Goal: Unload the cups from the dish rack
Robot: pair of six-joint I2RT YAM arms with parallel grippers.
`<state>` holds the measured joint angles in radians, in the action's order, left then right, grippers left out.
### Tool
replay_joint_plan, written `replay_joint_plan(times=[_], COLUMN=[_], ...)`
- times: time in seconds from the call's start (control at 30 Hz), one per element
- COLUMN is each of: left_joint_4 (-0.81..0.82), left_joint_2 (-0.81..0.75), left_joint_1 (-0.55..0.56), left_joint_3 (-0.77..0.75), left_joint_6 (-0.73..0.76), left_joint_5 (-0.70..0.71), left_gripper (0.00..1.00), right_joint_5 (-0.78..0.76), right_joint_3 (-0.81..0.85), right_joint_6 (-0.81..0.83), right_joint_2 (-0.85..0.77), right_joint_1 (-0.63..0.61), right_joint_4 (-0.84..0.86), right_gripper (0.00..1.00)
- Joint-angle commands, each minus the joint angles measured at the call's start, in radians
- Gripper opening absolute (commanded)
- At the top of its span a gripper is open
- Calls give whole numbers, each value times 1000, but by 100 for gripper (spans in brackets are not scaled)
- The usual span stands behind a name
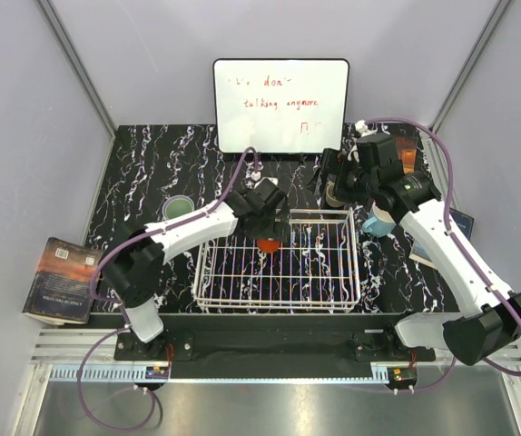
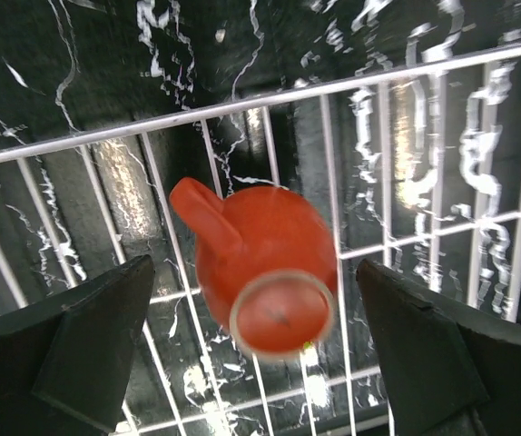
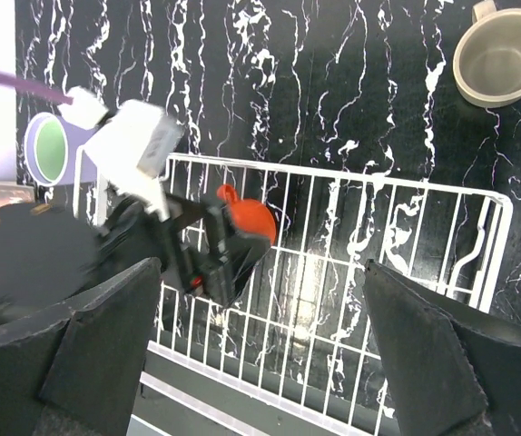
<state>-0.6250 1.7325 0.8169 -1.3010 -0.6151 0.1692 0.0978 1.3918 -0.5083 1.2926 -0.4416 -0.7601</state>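
Observation:
The small red-orange cup lies upside down on the wires of the white dish rack, near its far edge; it also shows in the top view and the right wrist view. My left gripper is open and straddles this cup without touching it. My right gripper is open and empty, high over the rack's right part. A lavender tumbler with a green inside stands left of the rack. The grey-brown cup stands behind the rack's far right corner and the light blue mug stands right of the rack.
A whiteboard with red writing stands at the back. A book lies off the table's left edge, and a dark blue book lies at the right edge. Grey walls close in both sides.

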Motion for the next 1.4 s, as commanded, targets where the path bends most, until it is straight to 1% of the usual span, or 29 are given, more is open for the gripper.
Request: replay_joint_plan(times=[0.0,0.07,0.1,0.17,0.2,0.3,0.33,0.4,0.43,0.53,0.57,0.67,0.7,0.73,0.77,0.8,0.83,0.87,0.9,0.93,0.97,1.0,1.03,1.13,1.17,1.2,1.23,1.37], left_joint_4=[44,53,59,68,70,73,73,73,70,67,67,65,88,115,158,268,334,402,527,586,620,715,755,881,939,961,981,1068], left_joint_2=[41,47,47,42,41,22,18,-2,-13,-66,-108,-184,-235,-269,-304,-376,-410,-438,-468,-505,-522,-534,-556,-588,-593,-591,-591,-584], left_joint_1=[2,2,4,2,4,7,7,13,11,13,13,1,-8,-21,-48,-62,-76,-103,-114,-123,-133,-134,-139,-140,-142,-142,-143,-142], left_joint_3=[-26,-18,-8,-1,5,16,19,25,28,40,42,42,46,57,98,126,159,224,251,275,311,324,338,397,407,414,425,454], left_joint_6=[-32,-35,-35,-38,-40,-40,-38,-28,-28,-20,-15,-24,-28,-32,-38,-50,-90,-112,-136,-179,-196,-212,-241,-281,-290,-299,-316,-347], left_joint_5=[1,0,0,3,3,15,19,26,27,29,27,-5,-34,-125,-195,-256,-380,-440,-497,-596,-634,-667,-730,-810,-829,-844,-868,-892], left_gripper=[99,95,86,74,63,47,33,16,0,0,0,0,0,0,0,0,0,0,0,0,0,0,0,0,0,0,0,0], right_joint_5=[25,25,23,25,26,31,31,20,17,13,13,-35,-43,-47,-40,-26,-1,55,81,106,130,135,147,242,293,321,344,427], right_joint_3=[-16,-23,-25,-33,-36,-54,-63,-73,-79,-80,-79,-71,-70,-68,-66,-63,-66,-71,-92,-112,-138,-196,-227,-283,-289,-307,-313,-341], right_joint_6=[36,40,42,42,39,33,33,31,31,30,30,2,-4,-15,-45,-62,-79,-119,-139,-160,-212,-242,-286,-324,-338,-352,-380,-438], right_joint_2=[-38,-39,-42,-49,-52,-64,-70,-79,-88,-101,-104,-124,-128,-133,-131,-128,-122,-121,-124,-143,-163,-183,-231,-277,-279,-279,-277,-285], right_joint_1=[-8,-8,-8,-8,-8,-8,-8,-8,-8,-8,-8,-8,-8,-6,-6,-6,-5,-3,-3,-3,-3,-2,-3,-3,-3,-3,-3,-3], right_joint_4=[24,24,25,28,31,39,41,44,44,45,44,42,42,44,47,53,59,83,105,137,216,260,362,474,499,525,568,656], right_gripper=[100,100,100,100,99,99,99,99,99,99,99,100,100,100,100,100,100,100,100,100,98,97,90,79,76,74,73,73])
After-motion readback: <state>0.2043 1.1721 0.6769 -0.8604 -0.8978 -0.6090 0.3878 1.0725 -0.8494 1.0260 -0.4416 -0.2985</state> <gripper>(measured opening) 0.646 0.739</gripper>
